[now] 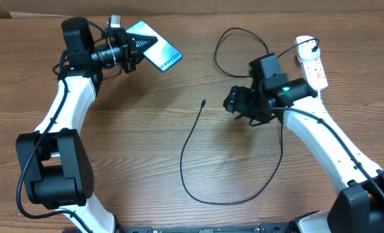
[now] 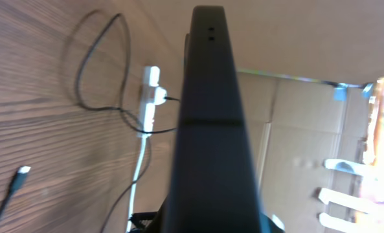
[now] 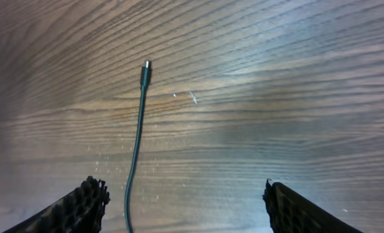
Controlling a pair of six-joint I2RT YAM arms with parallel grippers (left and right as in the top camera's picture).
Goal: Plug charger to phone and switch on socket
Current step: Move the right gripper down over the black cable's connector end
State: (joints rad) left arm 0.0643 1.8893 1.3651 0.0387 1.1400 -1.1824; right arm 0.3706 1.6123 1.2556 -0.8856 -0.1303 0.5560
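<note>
- Presently, the step in hand (a judgement): taking hold of the long thin black charger cable [image 3: 138, 129] just behind its small black connector tip [image 3: 146, 67], so that the tip can be carried to the phone.
- Right gripper [image 3: 185, 208]: the ribbed black fingers [image 3: 81, 208] stand wide apart and hold nothing. The cable lies flat on the brown wooden table [image 1: 146, 142] and runs between them off-centre, with the connector tip ahead of the fingers.
- Left gripper [image 1: 135, 49]: clamped on the slim, black-edged phone with the light blue screen [image 1: 158, 53]. The phone is well apart from the connector tip, on the side away from the right gripper, and is seen edge-on as a dark slab from the left wrist.
- White oblong power strip with red switches [image 1: 311, 61]: well apart from the connector tip, beyond the right gripper. A white charger with a black cable is plugged into it.
- To do it well:
  - Centre the cable between the fingers before closing.
  - Grip close behind the connector tip, leaving the tip protruding, so the limp lead cannot droop or twist.
  - Descend until the pads straddle the cable on the wood.
- Risk: a grip far from the connector tip would leave it swinging and hard to align with the phone's port.
</note>
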